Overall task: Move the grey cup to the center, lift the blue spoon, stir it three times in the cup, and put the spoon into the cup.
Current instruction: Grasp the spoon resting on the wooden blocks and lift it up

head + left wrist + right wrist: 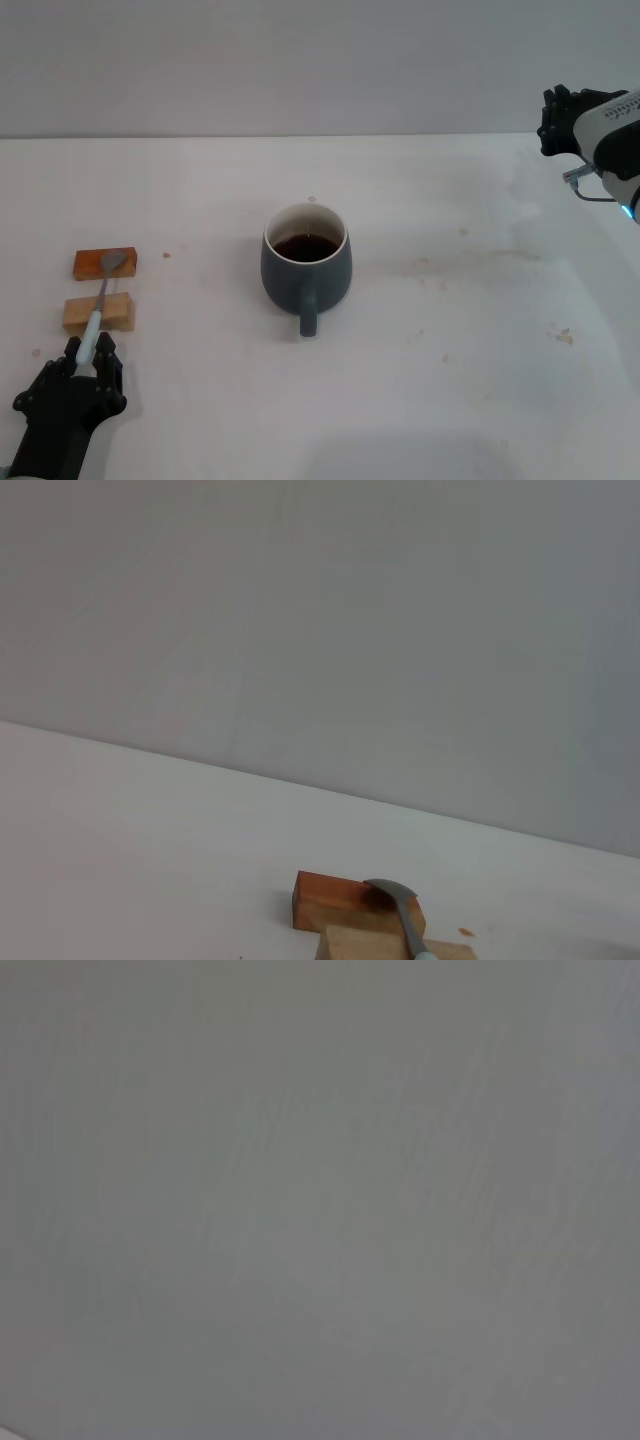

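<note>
The grey cup stands mid-table with dark liquid inside and its handle toward me. The blue spoon lies across two wooden blocks at the left, its metal bowl on the far block and its pale blue handle pointing toward me. My left gripper is low at the near left, its fingers closing around the end of the handle. The left wrist view shows the spoon's bowl on the blocks. My right gripper is raised at the far right, away from everything.
An orange-brown block and a pale block lie under the spoon, and both show in the left wrist view. The white table has faint stains at the right. A grey wall stands behind.
</note>
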